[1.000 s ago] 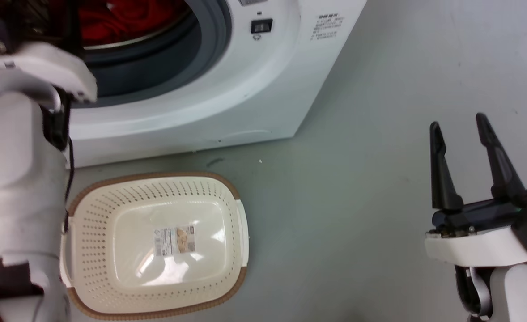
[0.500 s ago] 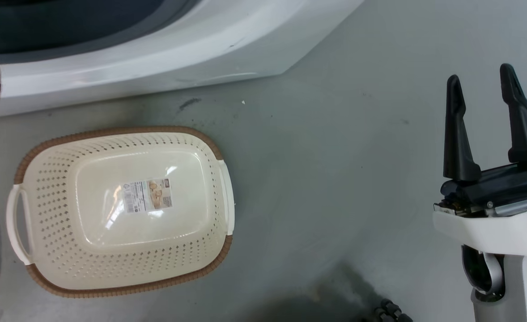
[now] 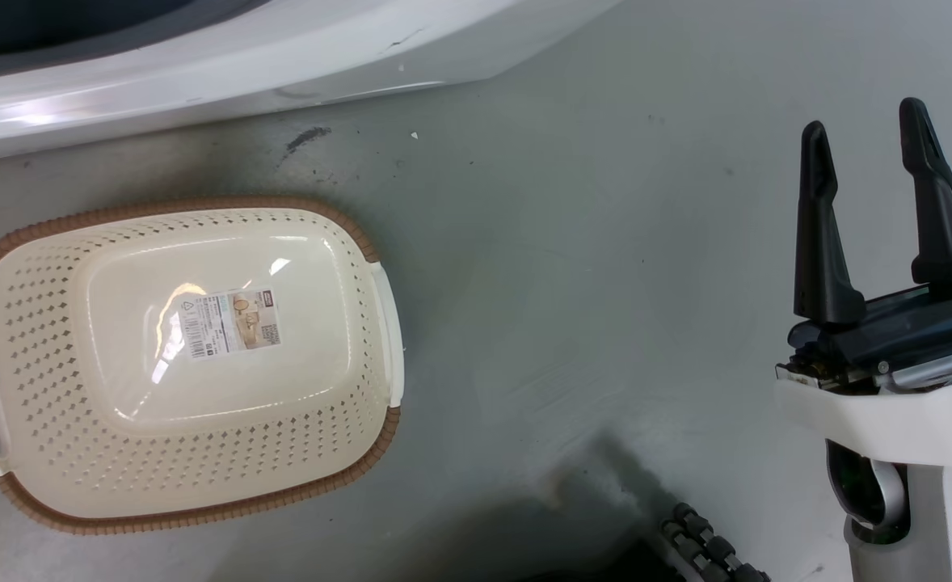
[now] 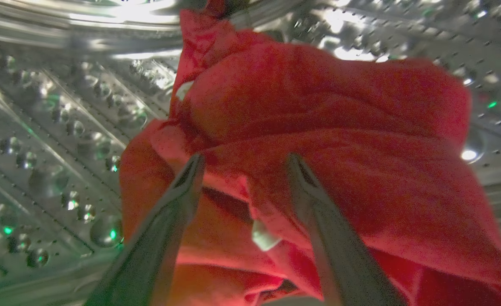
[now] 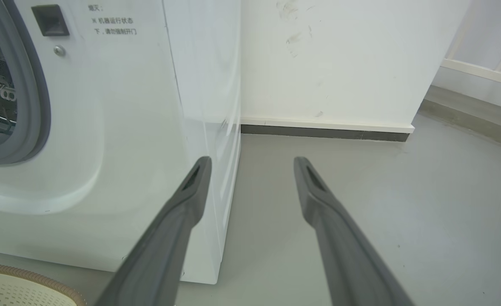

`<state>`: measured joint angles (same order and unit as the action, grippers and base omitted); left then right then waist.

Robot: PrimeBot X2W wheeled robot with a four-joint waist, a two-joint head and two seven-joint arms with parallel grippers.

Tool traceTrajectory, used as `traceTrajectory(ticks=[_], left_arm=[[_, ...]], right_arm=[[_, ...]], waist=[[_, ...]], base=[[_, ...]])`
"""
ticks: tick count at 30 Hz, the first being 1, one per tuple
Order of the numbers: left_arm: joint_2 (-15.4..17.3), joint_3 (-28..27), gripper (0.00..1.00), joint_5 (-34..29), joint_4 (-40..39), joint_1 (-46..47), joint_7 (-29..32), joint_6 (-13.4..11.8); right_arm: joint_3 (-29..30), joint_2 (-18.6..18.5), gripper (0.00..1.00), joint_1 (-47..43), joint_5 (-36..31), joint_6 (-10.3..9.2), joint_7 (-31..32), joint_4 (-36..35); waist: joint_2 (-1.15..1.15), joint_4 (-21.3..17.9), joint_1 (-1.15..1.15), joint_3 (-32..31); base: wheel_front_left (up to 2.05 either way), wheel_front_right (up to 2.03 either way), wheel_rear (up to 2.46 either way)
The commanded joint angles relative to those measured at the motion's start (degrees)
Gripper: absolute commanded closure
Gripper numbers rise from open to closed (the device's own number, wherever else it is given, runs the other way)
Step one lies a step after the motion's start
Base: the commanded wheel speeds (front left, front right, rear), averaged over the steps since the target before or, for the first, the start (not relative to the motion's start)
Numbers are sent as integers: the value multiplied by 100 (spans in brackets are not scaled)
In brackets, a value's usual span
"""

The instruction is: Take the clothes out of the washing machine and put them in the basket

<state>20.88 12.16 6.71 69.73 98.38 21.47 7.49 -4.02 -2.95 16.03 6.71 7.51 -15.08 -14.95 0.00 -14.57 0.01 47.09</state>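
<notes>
Red clothes [image 4: 318, 106] lie heaped in the perforated steel drum [image 4: 42, 127] of the washing machine [image 5: 127, 106], a small white tag [image 4: 263, 236] showing on one. My left gripper [image 4: 246, 159] is inside the drum, open, its fingertips at the red fabric with a fold between them. The cream basket [image 3: 201, 202] with a brown rim sits on the floor below the washer's white front [image 3: 242, 56], with nothing in it but a label on its bottom. My right gripper [image 3: 862, 117] hangs open over the floor to the right, holding nothing; its fingers [image 5: 182, 212] point past the washer's corner.
Grey floor spreads between the basket and my right arm. A dark ribbed part [image 3: 710, 550] sits at the bottom edge. A white wall with a dark baseboard [image 5: 318, 131] stands behind the washer. The basket's corner [image 5: 21, 284] shows beside the washer's base.
The head camera has tilted down, so the washer's opening and my left arm have left its picture and the basket has slid left. The right gripper stays open.
</notes>
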Motion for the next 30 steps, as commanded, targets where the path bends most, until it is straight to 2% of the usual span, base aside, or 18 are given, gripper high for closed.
traceTrajectory(ticks=[1,6,16,17,18,22,29,30], left_arm=[[58,12,0,14,47,66,74,-12],[92,-35,0,151,187,246,439,-12],[151,48,0,235,290,229,510,-22],[140,65,61,269,312,252,524,-19],[138,74,100,291,314,264,496,-18],[130,109,100,366,312,255,378,-12],[76,221,100,605,194,-64,-296,-7],[-15,293,100,847,107,-261,-594,-6]], right_arm=[[-5,13,0,104,28,-4,-15,-41],[27,12,0,109,128,-4,-14,-52],[60,13,0,176,225,-4,-14,-61],[62,13,0,191,247,-4,-14,-60],[59,13,0,198,246,-4,-14,-59],[51,13,0,200,235,-4,-14,-49],[116,13,0,115,72,-4,-14,-6],[79,14,0,84,2,-4,-14,51]], waist=[[0,-33,-1,38],[0,-116,-1,185],[0,-163,-1,361],[0,-154,-1,382],[0,-152,-1,387],[0,-138,-1,378],[0,10,-1,130],[0,114,-1,-70]], base=[[0,0,0],[0,0,0],[0,0,0],[0,0,0],[0,0,0],[0,0,0],[0,0,0],[0,0,0]])
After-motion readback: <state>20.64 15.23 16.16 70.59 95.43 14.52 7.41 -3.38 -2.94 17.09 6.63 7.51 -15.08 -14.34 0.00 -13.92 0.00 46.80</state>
